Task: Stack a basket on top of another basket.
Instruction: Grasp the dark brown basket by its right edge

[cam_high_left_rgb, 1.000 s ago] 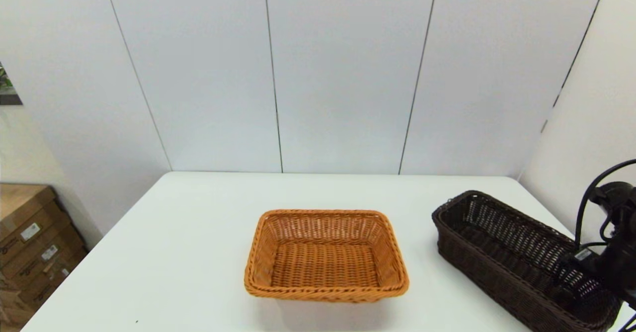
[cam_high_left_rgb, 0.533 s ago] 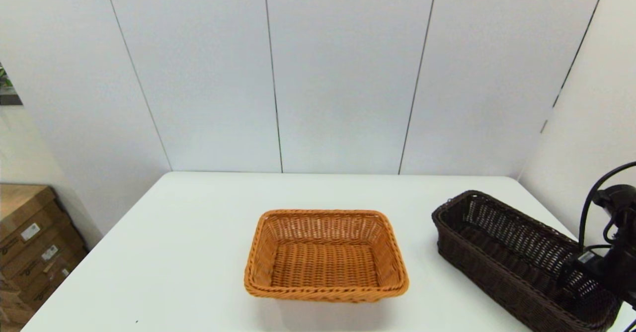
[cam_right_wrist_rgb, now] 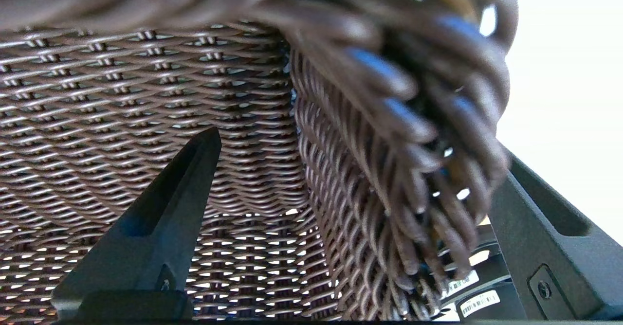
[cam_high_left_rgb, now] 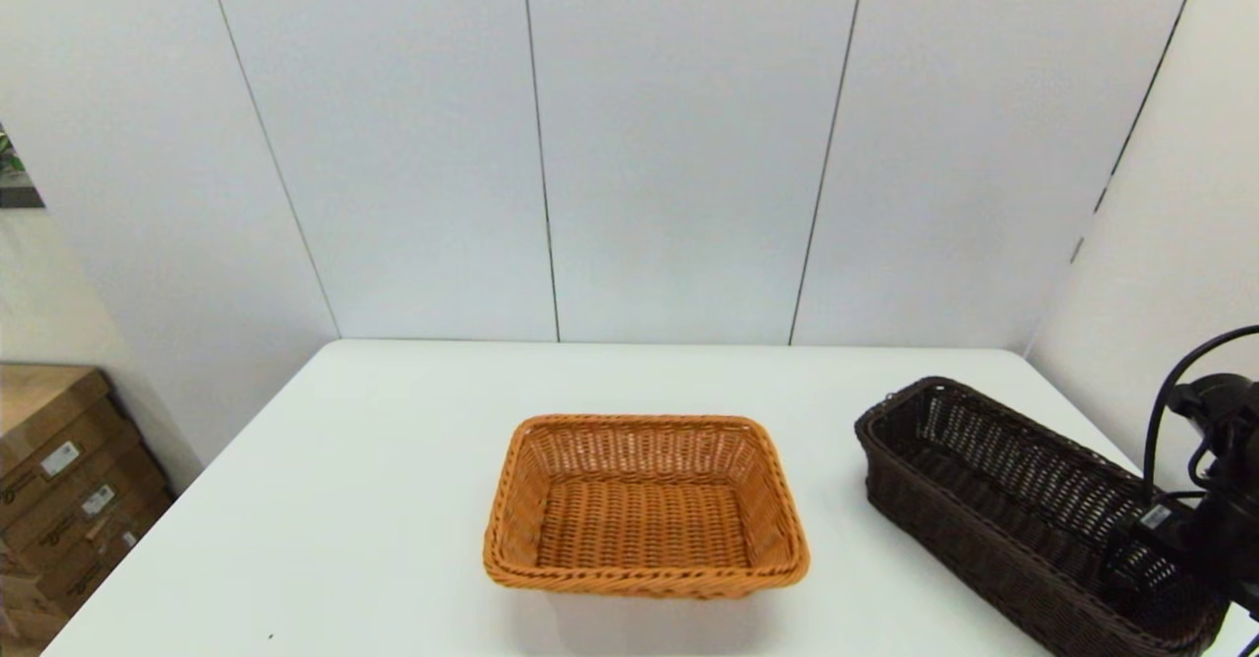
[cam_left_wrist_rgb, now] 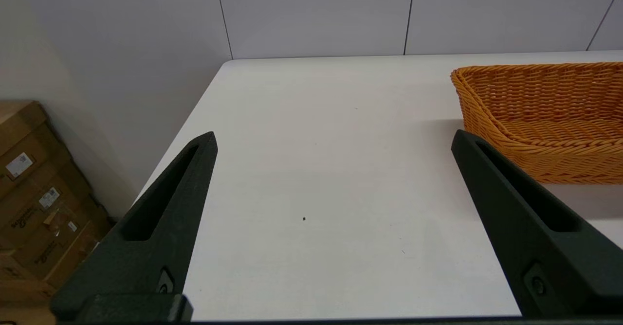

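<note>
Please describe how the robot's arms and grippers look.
Both grippers, left gripper and right gripper, have two long matte black wedge-shaped fingers with slotted recesses and a small screw. The right arm is black, with looping black cables and small white barcode labels.

My right pincer (cam_right_wrist_rgb: 357, 142) is matt black plastic; the dark brown basket (cam_high_left_rgb: 1023, 514) is glossy wicker, the orange basket (cam_high_left_rgb: 644, 505) smooth wicker on a matt bench (cam_high_left_rgb: 393, 500).

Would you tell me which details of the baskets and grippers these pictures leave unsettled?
- Dark brown basket: its near right corner is cut by the head view's edge and covered by the right arm.
- Right gripper: its fingers straddle the basket wall; whether they touch it cannot be told.
- Orange basket: cut off by the left wrist view's edge.
- Left gripper: outside the head view, open over the table.
</note>
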Robot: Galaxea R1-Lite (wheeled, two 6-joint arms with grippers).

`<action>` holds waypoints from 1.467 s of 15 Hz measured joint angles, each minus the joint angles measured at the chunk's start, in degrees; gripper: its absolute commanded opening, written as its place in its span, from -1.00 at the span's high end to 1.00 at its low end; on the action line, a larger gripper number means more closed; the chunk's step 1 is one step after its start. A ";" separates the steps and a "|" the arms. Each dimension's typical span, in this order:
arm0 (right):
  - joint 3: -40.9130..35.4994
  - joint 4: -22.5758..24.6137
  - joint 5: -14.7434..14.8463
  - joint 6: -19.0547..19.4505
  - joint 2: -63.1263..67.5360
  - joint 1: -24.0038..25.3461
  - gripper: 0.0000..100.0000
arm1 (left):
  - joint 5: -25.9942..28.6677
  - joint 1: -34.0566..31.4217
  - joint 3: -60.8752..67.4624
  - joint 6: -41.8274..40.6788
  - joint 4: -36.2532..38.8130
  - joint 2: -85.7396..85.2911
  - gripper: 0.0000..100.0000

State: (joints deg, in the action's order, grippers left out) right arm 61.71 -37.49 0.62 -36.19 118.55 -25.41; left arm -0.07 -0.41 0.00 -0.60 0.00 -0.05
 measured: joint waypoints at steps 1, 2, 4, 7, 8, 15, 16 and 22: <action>0.00 0.02 -0.02 0.04 0.07 0.00 -1.00 | 0.00 0.00 0.00 0.00 0.00 0.00 -1.00; 0.00 0.02 0.00 0.01 0.11 0.00 -1.00 | -0.02 0.00 0.00 0.00 0.00 0.00 -1.00; 0.00 0.00 0.00 0.09 0.18 -0.17 -1.00 | 0.00 0.00 0.00 0.00 0.00 0.00 -1.00; 0.00 -0.02 -0.02 0.10 0.29 -0.33 1.00 | 0.00 0.00 0.00 0.00 0.00 0.00 -1.00; 0.00 0.00 -0.02 0.10 0.29 -0.33 1.00 | 0.00 0.00 0.00 -0.02 0.00 0.00 -1.00; 0.35 0.04 -0.33 0.09 0.33 -0.39 1.00 | 0.00 0.00 0.00 -0.02 0.00 0.00 -1.00; 0.39 0.04 -0.22 0.01 0.29 -0.39 1.00 | 0.00 0.00 0.00 -0.02 0.00 0.00 -1.00; 1.30 -0.16 -0.11 -0.27 -1.02 -0.63 1.00 | 0.00 0.00 0.00 -0.02 0.00 0.00 -1.00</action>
State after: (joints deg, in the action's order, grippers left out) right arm 63.01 -37.64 0.51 -36.46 117.53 -26.04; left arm -0.07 -0.41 0.00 -0.62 0.00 -0.05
